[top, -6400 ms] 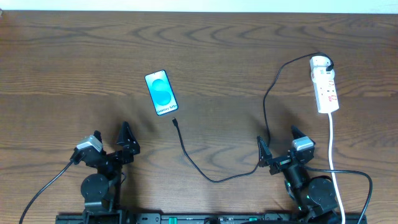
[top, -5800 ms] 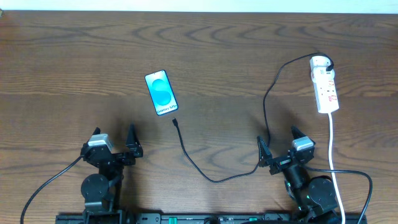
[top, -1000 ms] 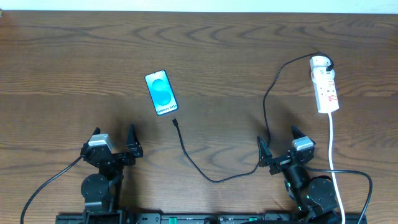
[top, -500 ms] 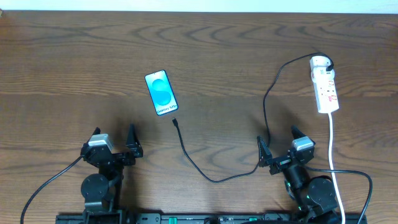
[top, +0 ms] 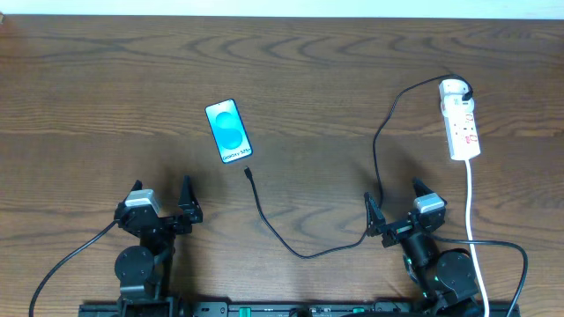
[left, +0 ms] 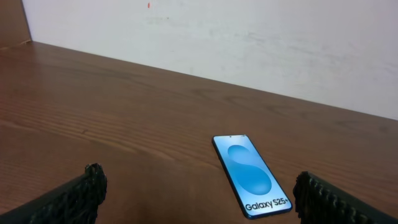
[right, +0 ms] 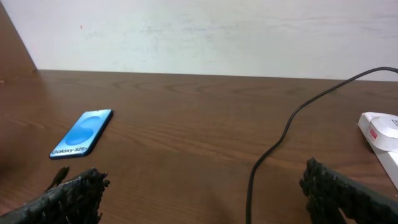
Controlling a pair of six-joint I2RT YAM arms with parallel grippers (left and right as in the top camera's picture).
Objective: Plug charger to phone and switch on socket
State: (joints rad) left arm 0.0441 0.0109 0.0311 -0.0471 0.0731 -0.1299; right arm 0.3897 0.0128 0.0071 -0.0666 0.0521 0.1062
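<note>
Dark wooden counter (top: 88, 70) fills the overhead view, and a white wall (left: 249, 43) stands behind its far edge. The charger is plugged into the socket but not yet into the phone.

The phone (top: 228, 131) lies flat, left of the counter's middle, with its screen up and lit blue. Its lower end is turned toward the near edge, so that end faces the charger (top: 305, 255). This thin black cable ends in a small connector (top: 248, 172), just beside the phone's lower end but not touching it. From there the cable loops toward the near edge and climbs to the round far end of the socket (top: 461, 129), near the far right corner. A white cord (top: 470, 198) runs from the socket back to the near edge. Whether its switch is on is too small to tell.

The left gripper (top: 161, 187) sits by the near edge on the left, fingers spread wide and empty, facing the phone. The right gripper (top: 393, 195), equally wide and empty, sits by the near edge on the right, with the cable passing just in front. This layout seems to suit each arm: connector and phone for the left, socket for the right.
</note>
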